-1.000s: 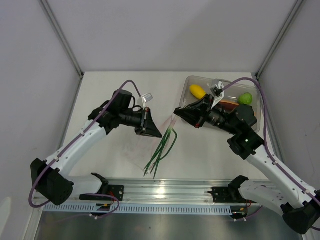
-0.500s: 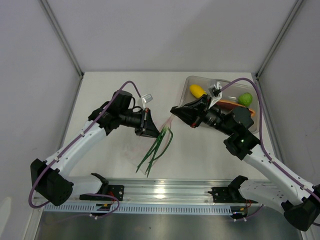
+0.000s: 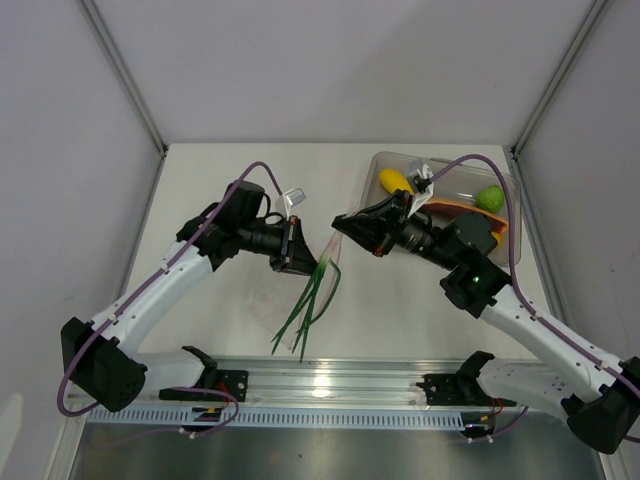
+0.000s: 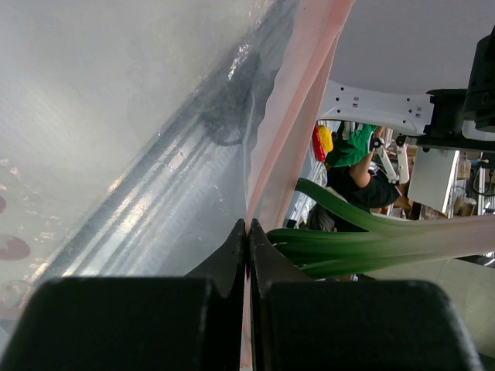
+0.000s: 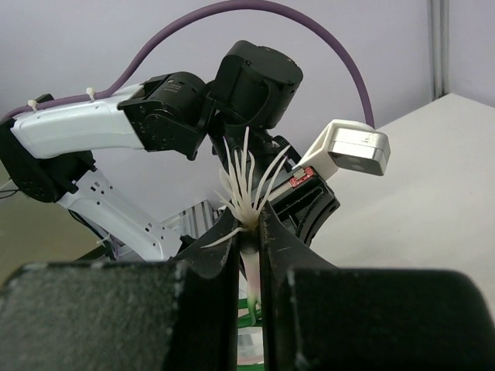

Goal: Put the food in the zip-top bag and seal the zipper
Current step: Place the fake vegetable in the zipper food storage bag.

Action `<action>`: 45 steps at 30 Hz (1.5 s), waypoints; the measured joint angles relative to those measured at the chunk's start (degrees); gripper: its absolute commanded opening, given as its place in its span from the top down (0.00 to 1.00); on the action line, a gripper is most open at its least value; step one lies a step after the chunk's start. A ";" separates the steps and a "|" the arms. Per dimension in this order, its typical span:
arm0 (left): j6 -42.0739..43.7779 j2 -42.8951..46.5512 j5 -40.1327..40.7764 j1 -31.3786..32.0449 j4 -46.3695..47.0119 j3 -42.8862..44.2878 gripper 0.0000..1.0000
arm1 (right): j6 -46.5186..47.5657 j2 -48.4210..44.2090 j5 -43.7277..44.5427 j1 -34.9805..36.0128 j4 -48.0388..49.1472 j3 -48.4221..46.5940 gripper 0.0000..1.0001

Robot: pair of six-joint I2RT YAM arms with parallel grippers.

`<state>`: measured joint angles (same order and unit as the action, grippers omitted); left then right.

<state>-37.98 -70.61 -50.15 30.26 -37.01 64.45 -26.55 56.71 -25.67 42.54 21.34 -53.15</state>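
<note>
My left gripper (image 3: 303,258) is shut on the pink-red zipper strip (image 4: 298,116) of the clear zip-top bag (image 4: 116,116) and holds its mouth edge up; the bag barely shows from above (image 3: 280,292). My right gripper (image 3: 338,222) is shut on the white root end (image 5: 249,202) of the thin green vegetable (image 3: 310,305). Its leaves hang down right beside the left gripper and show past the strip (image 4: 348,239). I cannot tell whether they are inside the bag. A yellow lemon (image 3: 393,181), the green lime (image 3: 490,197) and the reddish-brown meat slice (image 3: 458,209) lie in the tray.
The rigid clear tray (image 3: 380,160) stands at the back right, partly behind my right arm. The left arm's wrist and camera (image 5: 255,81) fill the right wrist view just beyond the fingers. A metal rail (image 3: 330,385) runs along the near edge.
My right gripper has moved left toward the left gripper with the vegetable in it. The leaves have swung left and nearer. The left gripper has held still on the bag.
</note>
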 measured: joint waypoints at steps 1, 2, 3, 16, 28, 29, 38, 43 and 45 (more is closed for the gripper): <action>0.02 -0.02 0.00 0.00 -0.04 0.00 0.99 | -0.02 0.33 0.04 0.24 0.02 -0.15 1.00; 0.02 -0.04 -0.02 0.00 -0.09 0.00 0.99 | -0.02 0.63 0.24 0.52 0.07 -0.37 1.00; 0.02 -0.11 -0.02 0.00 -0.11 0.00 0.99 | 0.00 0.81 0.48 0.90 0.04 -0.59 1.00; 0.52 -1.42 0.22 0.00 -0.70 0.02 0.99 | 0.28 0.87 2.21 3.17 0.02 -2.38 1.00; 0.50 -1.25 -2.71 0.00 -0.50 0.09 0.99 | 1.66 0.87 1.97 2.36 2.64 -0.13 1.00; 0.48 -1.14 -3.23 0.00 -0.31 0.09 0.99 | 1.49 0.87 1.51 1.90 3.43 0.57 1.00; 0.11 0.63 -8.00 0.00 2.75 0.07 0.99 | -0.55 0.55 -2.27 -1.84 7.76 4.68 1.00; -0.24 1.11 -9.11 0.00 4.11 0.00 1.00 | -1.11 -1.66 -4.44 -3.82 8.17 6.49 1.00; -0.59 1.11 -9.27 0.00 4.55 -0.02 0.99 | -1.11 -3.02 -5.05 -4.68 8.11 7.26 1.00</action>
<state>-38.57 -69.49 -59.42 30.26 -32.47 64.42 -27.66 53.69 -30.72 37.87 29.45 -45.89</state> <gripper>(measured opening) 0.005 0.098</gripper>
